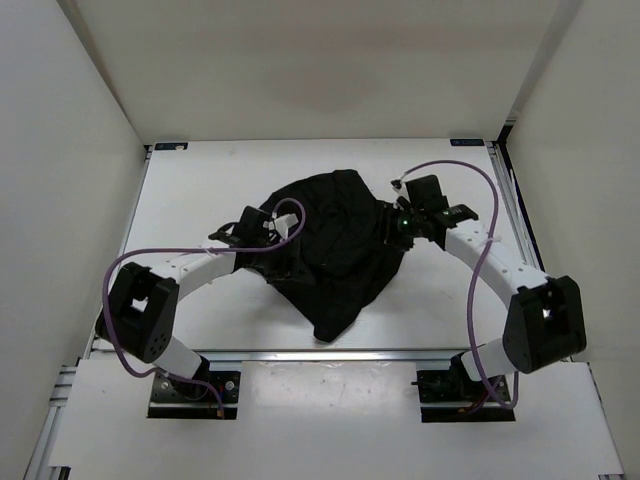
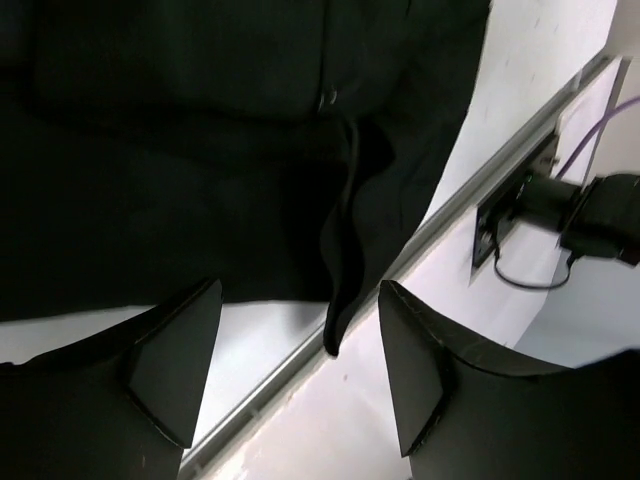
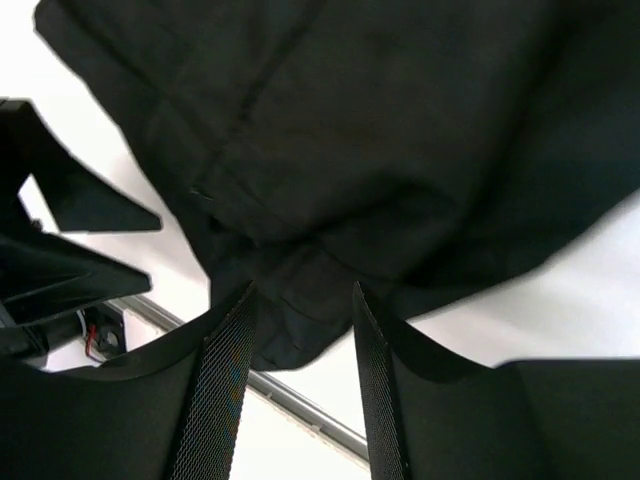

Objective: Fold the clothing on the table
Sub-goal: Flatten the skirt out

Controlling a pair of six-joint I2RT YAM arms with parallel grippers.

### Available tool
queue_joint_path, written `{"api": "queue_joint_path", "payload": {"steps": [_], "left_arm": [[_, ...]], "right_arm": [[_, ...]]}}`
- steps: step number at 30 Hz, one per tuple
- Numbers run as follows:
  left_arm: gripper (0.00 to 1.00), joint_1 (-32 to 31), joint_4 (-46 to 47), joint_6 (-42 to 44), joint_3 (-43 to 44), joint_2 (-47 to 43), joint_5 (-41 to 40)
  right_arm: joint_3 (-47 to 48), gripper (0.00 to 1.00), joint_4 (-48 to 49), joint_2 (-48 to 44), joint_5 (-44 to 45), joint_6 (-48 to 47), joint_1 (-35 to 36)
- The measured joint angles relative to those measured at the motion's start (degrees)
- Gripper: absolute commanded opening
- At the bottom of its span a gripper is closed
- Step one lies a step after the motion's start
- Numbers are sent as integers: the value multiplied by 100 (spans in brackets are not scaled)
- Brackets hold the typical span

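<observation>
I see a flat matte white table (image 1: 200,190) from overhead. A plain black soft fabric garment (image 1: 335,245) lies crumpled at its middle. The garment is rounded at its far end and narrows to a point near the aluminium rail (image 1: 330,355) along the table's near edge. The left gripper (image 1: 262,230) sits at the garment's left edge and the right gripper (image 1: 397,222) at its right edge. Each arm curves in from its own side.

In the left wrist view, the left jaws are wide open and hold nothing. Between the two black fingers (image 2: 175,365) I see mostly bare white table and the rail. A narrow trailing edge of the garment reaches into the gap. The rest of the cloth fills the upper part of that view, clear of the fingertips.

In the right wrist view, the right jaws are parted, though less widely than the left. A creased fold of the garment lies just past the tips of the mesh-textured pads (image 3: 225,390), and white table shows in the gap nearer the camera. No cloth is visibly pinched between them, and I cannot tell whether the tips touch the fabric.
</observation>
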Motion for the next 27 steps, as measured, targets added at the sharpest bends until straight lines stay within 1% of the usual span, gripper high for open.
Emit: {"api": "queue_joint_path", "payload": {"steps": [2, 3, 4, 5, 6, 7, 8, 9, 10, 14, 19, 24, 27], "left_arm": [[71, -11, 63, -52, 149, 61, -68], [66, -37, 70, -55, 238, 66, -116], [55, -68, 120, -70, 326, 66, -181], [50, -83, 195, -105, 382, 66, -240], [39, -85, 262, -114, 393, 66, -286], [30, -85, 295, -155, 382, 66, -348], [25, -72, 297, -173, 354, 66, -411], [19, -33, 306, -188, 293, 61, -503], [16, 17, 293, -199, 216, 46, -584], [12, 393, 160, -251, -236, -160, -872], [8, 911, -28, -269, -498, -437, -1054], [8, 927, -15, -330, -522, -570, -1071], [6, 896, 39, -413, -522, -599, -1019]], "right_arm": [[251, 49, -2, 232, -81, -107, 94], [413, 49, -63, 369, -133, -164, 131], [608, 49, -81, 546, -201, -234, 173], [815, 50, -101, 756, -271, -297, 216], [1043, 49, -122, 992, -345, -374, 278], [1276, 50, -221, 1217, -372, -442, 328], [1528, 49, -291, 1480, -409, -525, 393], [1799, 50, -387, 1764, -437, -590, 483], [2002, 51, -457, 1976, -466, -649, 553], [2942, 54, -966, 2927, -575, -748, 914], [3609, 56, -1580, 3543, -564, -638, 1178], [4190, 56, -2256, 3923, -490, -323, 1187], [4325, 50, -2485, 4085, -483, -7, 1185]]}}
